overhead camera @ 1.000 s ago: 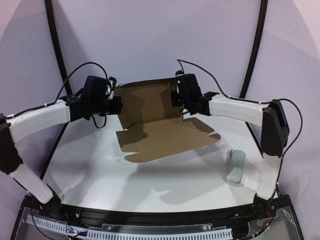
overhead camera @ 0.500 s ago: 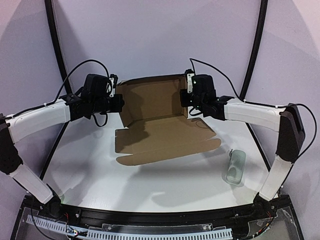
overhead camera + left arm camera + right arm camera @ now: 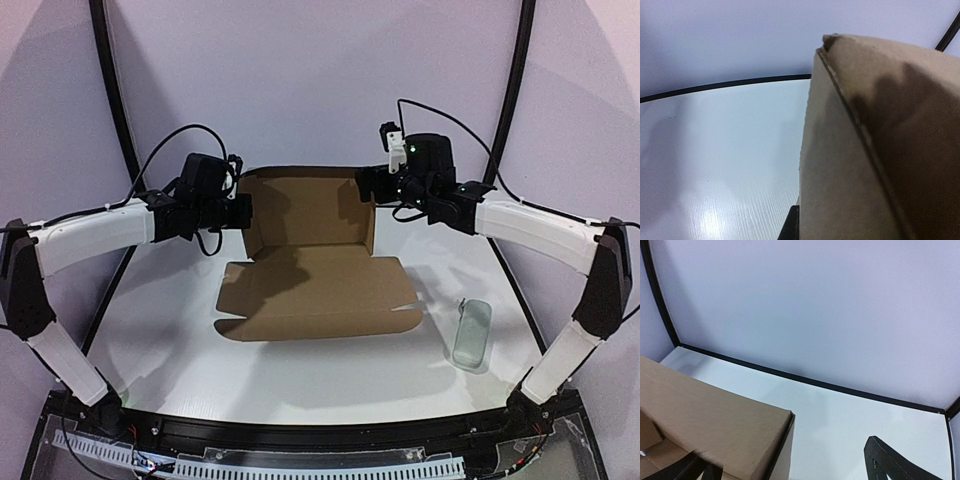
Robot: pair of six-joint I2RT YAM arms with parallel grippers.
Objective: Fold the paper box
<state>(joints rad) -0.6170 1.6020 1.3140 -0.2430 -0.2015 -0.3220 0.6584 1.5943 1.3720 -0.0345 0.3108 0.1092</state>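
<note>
The paper box (image 3: 310, 270) is brown cardboard, half folded: its back wall and two side walls stand upright, and a wide front panel sticks out toward the near side above the white table (image 3: 300, 375). My left gripper (image 3: 241, 212) is shut on the box's left side wall. In the left wrist view that cardboard wall (image 3: 875, 150) fills the right half, and one dark finger (image 3: 791, 226) shows against it. My right gripper (image 3: 372, 187) stands open at the box's upper right corner (image 3: 788, 416). Its dark fingers (image 3: 885, 462) straddle that corner without pinching it.
A small pale grey-green oblong case (image 3: 472, 333) lies on the table to the right of the box. A black curved frame (image 3: 512, 90) and a pale backdrop close off the table's far side. The arm bases sit along the near edge.
My right gripper has opened, let go of the box's right wall and drawn back to the right. The box has settled squarer, with its front panel still above the table. The left gripper keeps its hold.
</note>
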